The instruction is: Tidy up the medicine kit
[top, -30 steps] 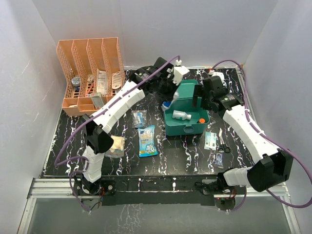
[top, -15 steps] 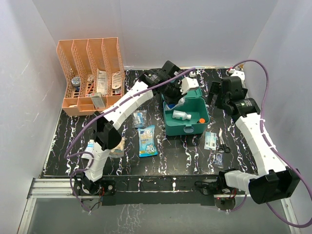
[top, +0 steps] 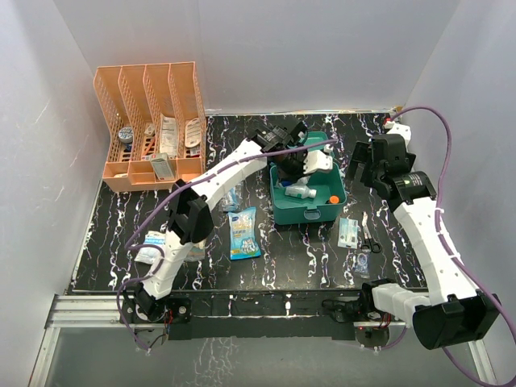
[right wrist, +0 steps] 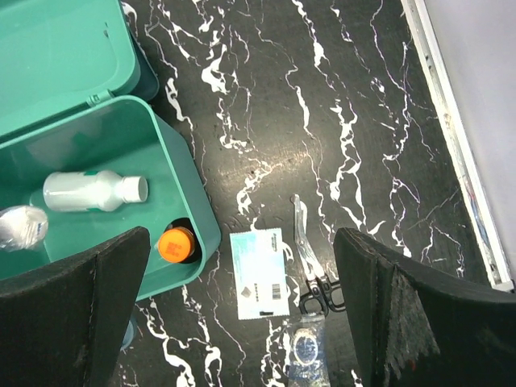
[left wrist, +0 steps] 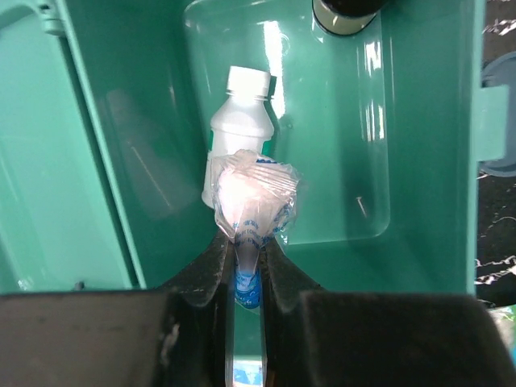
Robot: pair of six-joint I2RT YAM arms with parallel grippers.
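The teal medicine kit stands open at the table's middle, its lid raised. Inside lie a white bottle and an orange-capped bottle. My left gripper is over the kit's inside, shut on a clear plastic packet with blue print, which hangs just above the white bottle. In the top view the left gripper sits over the kit. My right gripper is open and empty, held high to the right of the kit, over a white sachet and scissors.
An orange slotted file rack with several items stands at the back left. Blue-printed packets lie left of the kit. A small clear packet lies below the scissors. Another packet lies by the left arm's base.
My left gripper has moved from high beside the kit's lid down over the kit's inside with the packet. My right gripper has drawn back to the right, away from the lid.
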